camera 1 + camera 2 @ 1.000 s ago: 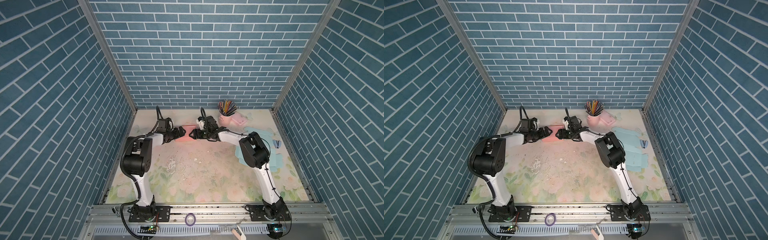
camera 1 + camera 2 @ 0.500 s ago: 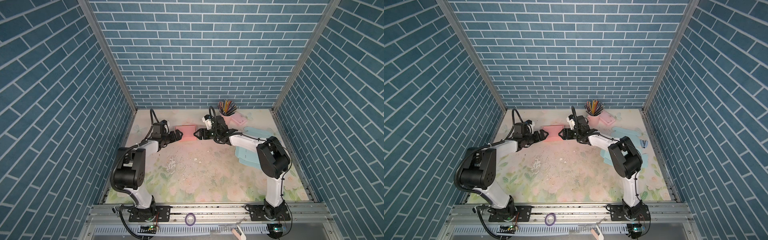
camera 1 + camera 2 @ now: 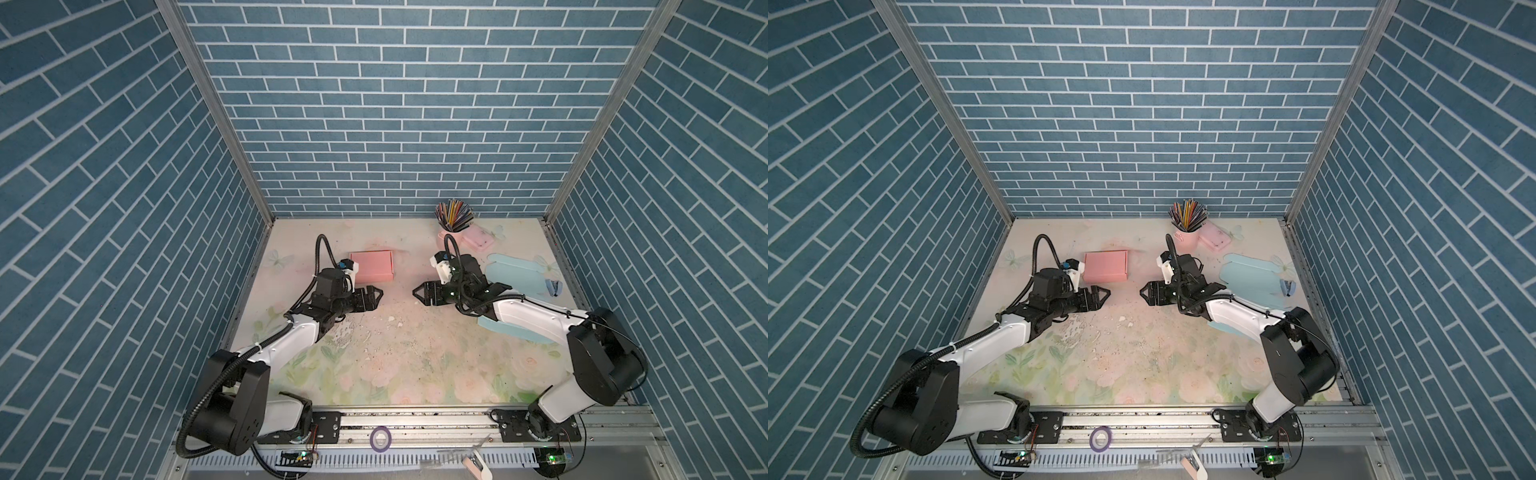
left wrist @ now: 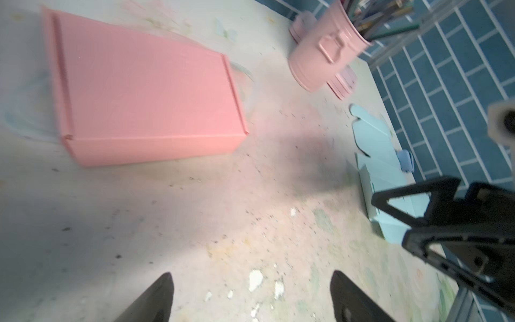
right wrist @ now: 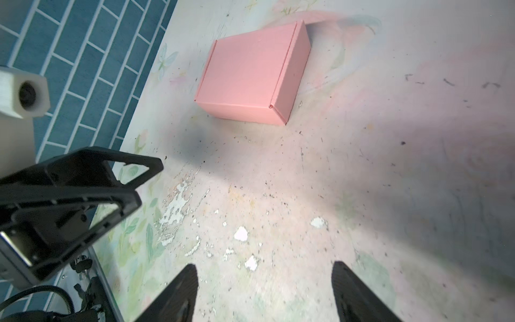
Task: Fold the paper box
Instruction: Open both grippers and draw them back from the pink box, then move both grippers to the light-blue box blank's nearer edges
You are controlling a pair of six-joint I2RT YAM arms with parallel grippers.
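Closed pink box (image 3: 371, 266), left claw (image 3: 378, 294) and right claw (image 3: 416, 292) agape (empty)

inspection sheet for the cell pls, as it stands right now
Surface: floral table mat, worn, with white flakes and specks mid-table.
Job's things: pink paper box folded shut, back left, nothing touching it; flat blue box blanks at the right, partly under the right arm.
Clutter: pink pencil cup, pink case, small blue stapler-like item, purple tape roll on the front rail.
Grippers: left gripper and right gripper face each other above mid-table, jaws open, empty.
Cables: black conduit loops above each wrist.
Surroundings: blue brick-pattern walls on three sides.
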